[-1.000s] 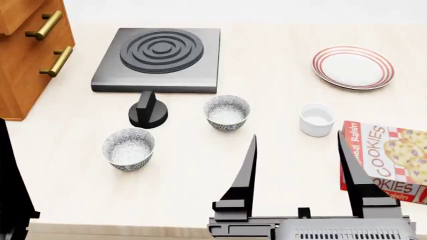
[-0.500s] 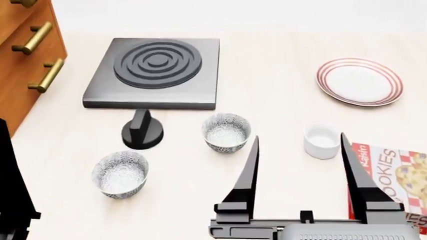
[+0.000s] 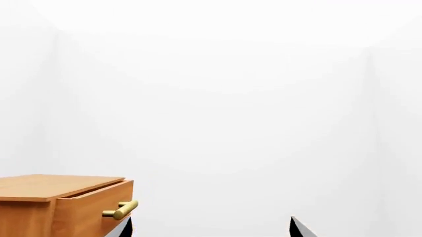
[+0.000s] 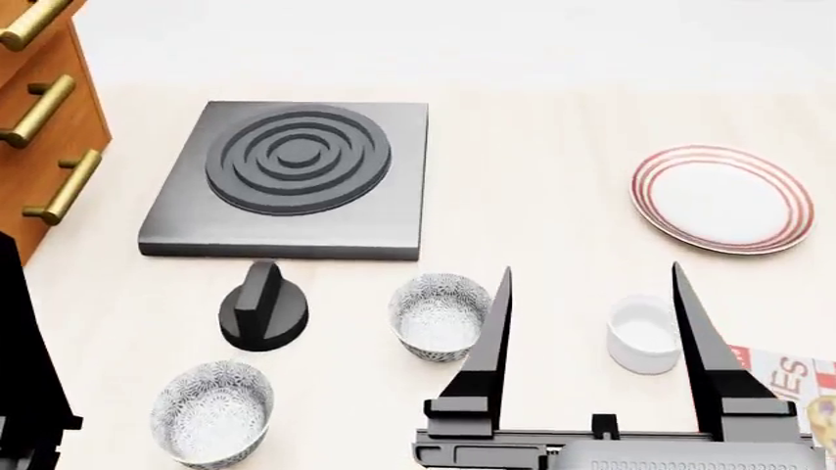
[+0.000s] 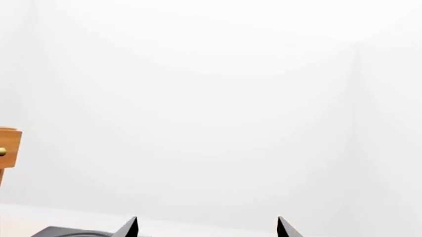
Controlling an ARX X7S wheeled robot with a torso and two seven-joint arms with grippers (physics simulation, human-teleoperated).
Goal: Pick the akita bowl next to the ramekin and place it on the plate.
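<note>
Two grey-patterned bowls show in the head view. The akita bowl (image 4: 438,315) stands nearer the white ramekin (image 4: 641,336), upright on the pale counter; the other bowl (image 4: 211,411) sits at the near left. The red-ringed plate (image 4: 721,199) lies at the far right and holds nothing. My right gripper (image 4: 590,284) is open, its two dark fingers raised between bowl and ramekin and overlapping each one's edge. In the right wrist view the right gripper (image 5: 206,224) shows only spread tips with nothing between. The left gripper (image 3: 209,228) is open too, facing a blank wall.
A dark grey hot plate (image 4: 294,176) with raised rings lies behind the bowls, and a black knob (image 4: 264,308) stands in front of it. A wooden drawer cabinet (image 4: 39,108) with brass handles is at the far left. A cookie box corner (image 4: 800,380) shows at the right edge.
The head view has shifted: every object on the counter has slid down the picture and the cookie box is now mostly out of frame. The right gripper's fingers keep their place in the view.
</note>
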